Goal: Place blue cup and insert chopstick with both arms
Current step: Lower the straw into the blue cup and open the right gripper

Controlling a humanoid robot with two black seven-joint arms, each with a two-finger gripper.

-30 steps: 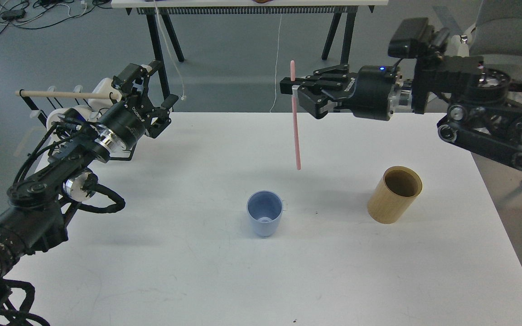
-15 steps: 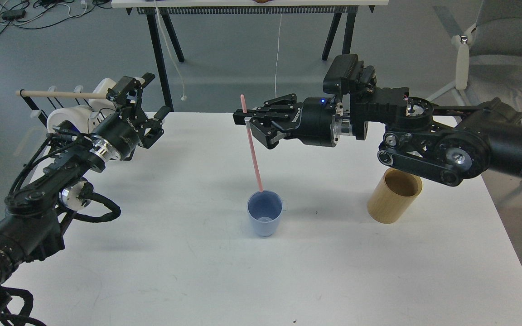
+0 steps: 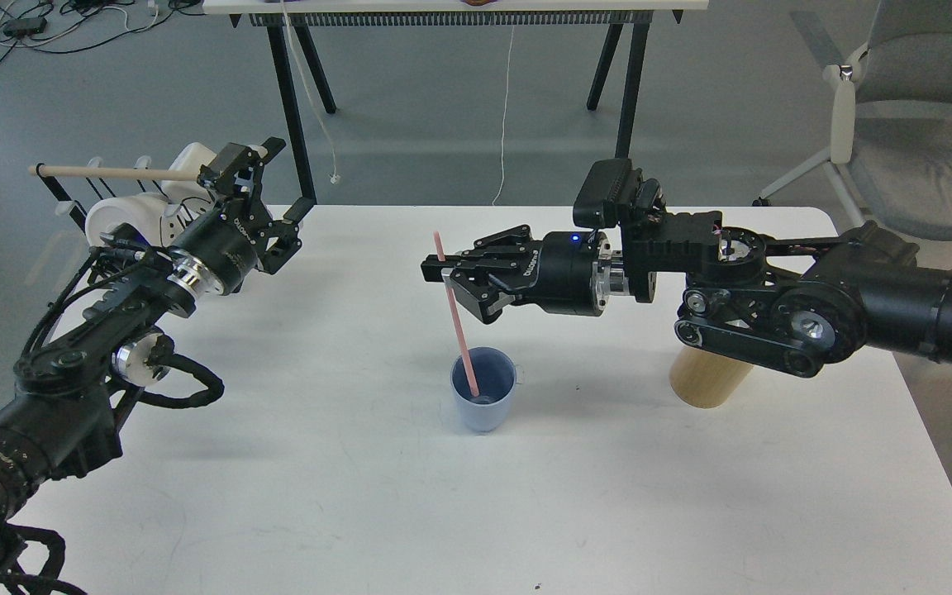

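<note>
The light-blue cup [image 3: 483, 398] stands upright at the middle of the white table [image 3: 360, 496]. My right gripper [image 3: 443, 277] is shut on the upper part of the pink chopstick [image 3: 458, 325], above and slightly left of the cup. The stick hangs tilted, and its lower end is inside the cup. My left gripper [image 3: 269, 198] is open and empty at the table's far left, well away from the cup.
A tan cylindrical holder [image 3: 703, 378] stands right of the cup, partly hidden under my right arm. A wire rack with a pale wooden rod [image 3: 112, 173] sits at the far left behind my left gripper. An office chair [image 3: 914, 157] stands beyond the table's right corner.
My right gripper has come left and down with the pink chopstick, whose lower end went from above the table into the cup. My left gripper has drawn back slightly.
</note>
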